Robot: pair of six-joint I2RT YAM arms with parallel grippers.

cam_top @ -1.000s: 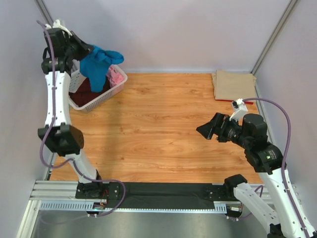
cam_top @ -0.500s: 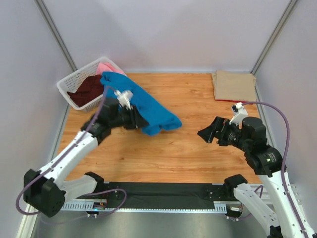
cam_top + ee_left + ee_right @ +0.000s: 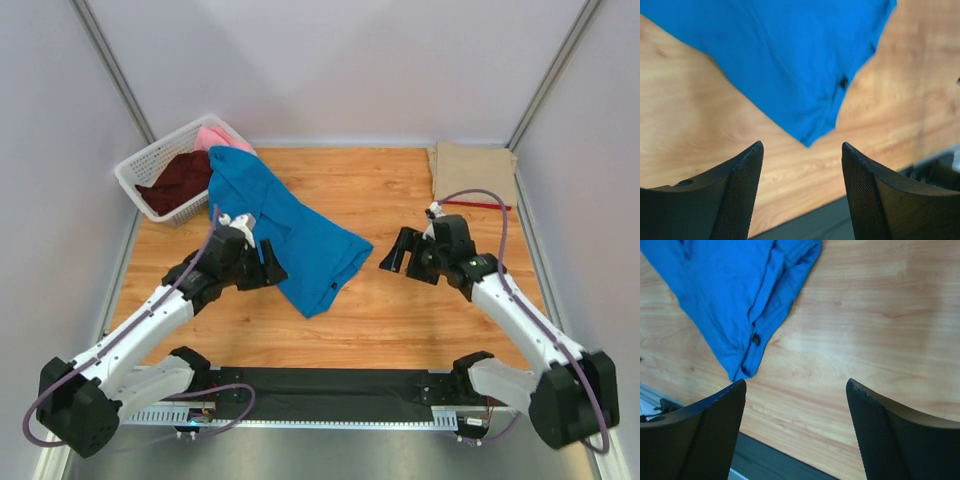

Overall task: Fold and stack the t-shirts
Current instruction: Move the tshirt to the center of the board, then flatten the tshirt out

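A bright blue t-shirt (image 3: pixel 290 225) lies crumpled and spread on the wooden table, one end reaching the white basket (image 3: pixel 132 192). My left gripper (image 3: pixel 265 266) hovers over its near-left edge, open and holding nothing. In the left wrist view the blue t-shirt (image 3: pixel 785 65) lies beyond the left gripper (image 3: pixel 801 145). My right gripper (image 3: pixel 395 255) stands open just right of the shirt; in the right wrist view the blue t-shirt (image 3: pixel 735 300) lies up and left of the right gripper (image 3: pixel 796 382). A dark maroon t-shirt (image 3: pixel 178 182) and a pink t-shirt (image 3: pixel 213 136) lie in the basket. A folded tan t-shirt (image 3: pixel 472 172) lies at the back right.
A thin red edge (image 3: pixel 490 205) shows under the tan shirt's near side. Grey walls and posts close in the table (image 3: pixel 400 190) on the left, back and right. A black strip (image 3: pixel 340 385) and metal rail run along the near edge between the arm bases.
The left arm swung down from above the basket, carried the blue t-shirt onto the table and let it go. The right arm moved left and lower, close to the shirt.
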